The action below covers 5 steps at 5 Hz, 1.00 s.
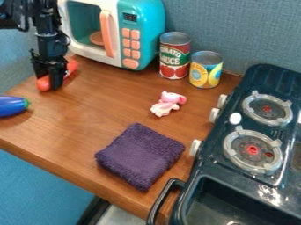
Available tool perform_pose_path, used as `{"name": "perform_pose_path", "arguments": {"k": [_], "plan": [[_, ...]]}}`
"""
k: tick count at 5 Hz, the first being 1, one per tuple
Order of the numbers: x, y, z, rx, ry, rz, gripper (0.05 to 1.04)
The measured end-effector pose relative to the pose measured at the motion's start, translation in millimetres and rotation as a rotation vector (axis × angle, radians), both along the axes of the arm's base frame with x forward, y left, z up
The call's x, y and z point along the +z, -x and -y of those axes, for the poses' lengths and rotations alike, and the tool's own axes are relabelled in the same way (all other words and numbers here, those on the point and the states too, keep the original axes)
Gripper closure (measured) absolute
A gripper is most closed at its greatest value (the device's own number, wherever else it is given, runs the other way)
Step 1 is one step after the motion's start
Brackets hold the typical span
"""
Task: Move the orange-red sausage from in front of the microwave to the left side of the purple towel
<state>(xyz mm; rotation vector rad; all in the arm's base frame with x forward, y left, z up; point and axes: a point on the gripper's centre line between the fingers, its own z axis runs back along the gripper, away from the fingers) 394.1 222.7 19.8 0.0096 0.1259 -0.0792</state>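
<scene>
- Black hand [49,82] over at the upper left of the bench [76,118], hanging straight down right at the orange-red toy [43,83], and whether it is clamped on that long piece or merely standing around it, we cannot tell from here!
- And the toy itself: long, rounded, slanting across the wood, one end out toward the near left, the other poking out behind the hand toward the microwave [154,26].
- Good placement, by my reckoning: the hand sits near the middle of the length, where the weight should balance. A sound grip squeezes across the narrow width, square to the long axis, so the rounded sides don't roll or swivel.
- Pressure? Firm and even looks right; pinch off-centre and one end could dip. Any lift is best straight up, clear of the microwave's corner just beyond.
- Watch the neighbour! A blue-purple eggplant [10,107] lies near, at the left edge, so sideways swings that way want care.
- Further off, two cans, the tomato can [175,57] and the yellow can [206,71], stand upright side by side; a pink toy animal [167,104] lies mid-bench, a folded purple towel [140,156] nearer us, the dark stove [220,125] along the right.
</scene>
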Motion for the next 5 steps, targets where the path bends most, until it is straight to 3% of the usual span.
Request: {"name": "perform_pose_path", "arguments": {"k": [1,3,5], "plan": [[4.0,0.7,10.0,0.005,0.051,0.028,0.516],[61.4,14.1,39.0,-0.077,0.058,0.169,0.516],[36.0,55.5,122.9,-0.29,0.106,0.067,0.516]]}}
